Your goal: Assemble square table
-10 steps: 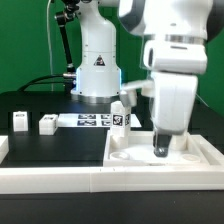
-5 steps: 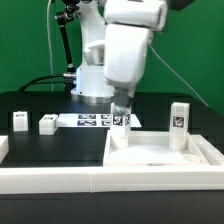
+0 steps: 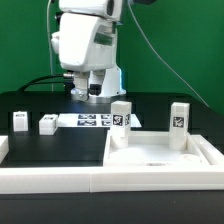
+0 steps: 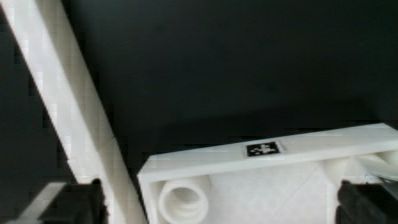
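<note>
The white square table top point(image 3: 165, 152) lies at the exterior view's right, recessed face up. Two white tagged legs stand upright at its far corners, one on the left point(image 3: 121, 115) and one on the right point(image 3: 179, 116). Two more leg pegs point(image 3: 20, 120) point(image 3: 47, 124) lie on the black board at the left. My gripper point(image 3: 94, 88) hangs high above the board, left of the top, open and empty. In the wrist view the gripper point(image 4: 222, 208) is over a corner of the top point(image 4: 285, 180), with its edge tag point(image 4: 267, 149) and a corner hole point(image 4: 183, 198) showing.
The marker board point(image 3: 92, 121) lies flat between the loose pegs and the top. A long white rail point(image 3: 50, 177) borders the black board at the front, and one shows in the wrist view point(image 4: 68, 110). The robot base point(image 3: 97, 70) stands behind.
My gripper has lifted out of the top's right far corner, leaving a leg standing there, and moved up and toward the exterior view's left.
</note>
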Controlling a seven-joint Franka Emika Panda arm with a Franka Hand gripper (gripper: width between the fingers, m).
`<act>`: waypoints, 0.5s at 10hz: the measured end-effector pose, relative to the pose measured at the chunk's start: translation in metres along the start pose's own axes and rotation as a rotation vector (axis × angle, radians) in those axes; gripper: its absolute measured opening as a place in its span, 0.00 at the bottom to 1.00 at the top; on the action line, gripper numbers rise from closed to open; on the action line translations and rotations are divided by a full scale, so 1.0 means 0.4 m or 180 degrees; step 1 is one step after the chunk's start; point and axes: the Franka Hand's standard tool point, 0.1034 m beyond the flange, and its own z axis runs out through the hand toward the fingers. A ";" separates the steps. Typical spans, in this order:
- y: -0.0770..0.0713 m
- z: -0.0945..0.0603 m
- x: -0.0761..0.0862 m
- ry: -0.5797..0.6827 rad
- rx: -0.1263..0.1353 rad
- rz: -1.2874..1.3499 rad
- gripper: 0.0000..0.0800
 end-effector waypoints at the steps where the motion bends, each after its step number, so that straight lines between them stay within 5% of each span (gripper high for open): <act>1: -0.001 0.001 -0.001 0.0002 0.0004 0.0073 0.81; 3: -0.010 0.007 -0.011 0.0009 0.0061 0.0713 0.81; 5: -0.039 0.019 -0.056 -0.0061 0.0267 0.1363 0.81</act>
